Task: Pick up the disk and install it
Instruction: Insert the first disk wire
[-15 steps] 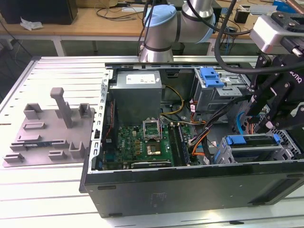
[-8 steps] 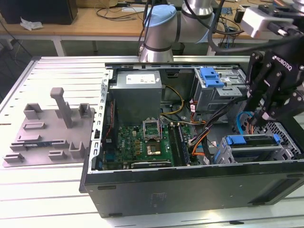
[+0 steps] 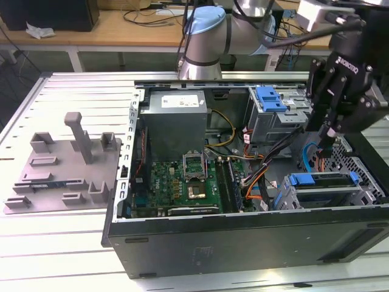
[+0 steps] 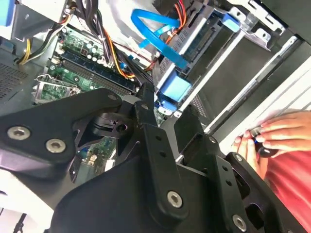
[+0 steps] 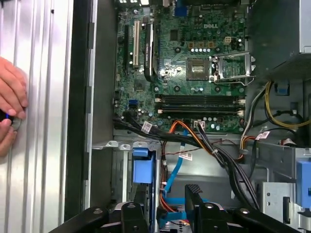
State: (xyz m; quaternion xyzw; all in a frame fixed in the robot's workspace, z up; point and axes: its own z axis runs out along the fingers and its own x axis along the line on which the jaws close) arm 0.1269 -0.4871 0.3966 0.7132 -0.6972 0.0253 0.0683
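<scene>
Over the exterior view's right end of the open computer case (image 3: 243, 240), the black gripper (image 3: 328, 145), low between the walls, parted and carrying nothing. In the first wrist view, a clear gap between the fingers (image 5: 194, 199), with a blue cable (image 5: 171, 177) and orange wires seen through it. Just under the fingertips in the exterior view, the disk (image 3: 322, 180), standing on edge in the drive bay at the case's near right corner, blue carrier edge uppermost; contact with the gripper or none, impossible to tell. Farther back, a grey cage with a blue latch (image 3: 270, 100); toward the exterior view's left, the grey power supply box (image 3: 176, 121) and the green motherboard (image 3: 182, 182). Outside the case on that same side, a grey fixture plate (image 3: 61, 164) on the slatted table (image 3: 61, 255), well apart from the rest. In both wrist views, something more: a person's hand (image 4: 272, 136) (image 5: 10, 111) on the table just beside the case wall, fingertips around a small dark object. Tight quarters around the bay — cage behind, case walls close on two sides, cables draped alongside; open room above, through the case's uncovered side.
</scene>
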